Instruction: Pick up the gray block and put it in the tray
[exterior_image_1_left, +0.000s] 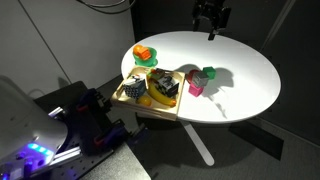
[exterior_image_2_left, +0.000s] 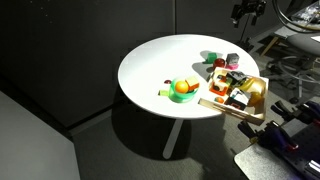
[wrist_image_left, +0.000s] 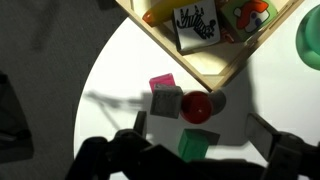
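Overhead, the robot gripper (exterior_image_1_left: 210, 18) hangs well above the far edge of a round white tabletop (exterior_image_1_left: 240, 60). Its two dark fingers (wrist_image_left: 262, 132) are spread wide and grasp nothing.

In the wrist view, the gray block (wrist_image_left: 165, 102) sits on top of a pink block just outside a corner of the tray (wrist_image_left: 180, 58), not in it. The pink block (wrist_image_left: 160, 83) shows from under it on the tray side, a small red ball (wrist_image_left: 196, 108) is just beside it, and a green block (wrist_image_left: 195, 145) sits nearer the camera.

The tray is light wood with low rims and already holds several colourful items. In both exterior views it overhangs the table's edge. In an exterior view, a green bowl-like object (exterior_image_2_left: 183, 90) with something orange inside stands apart from the blocks.
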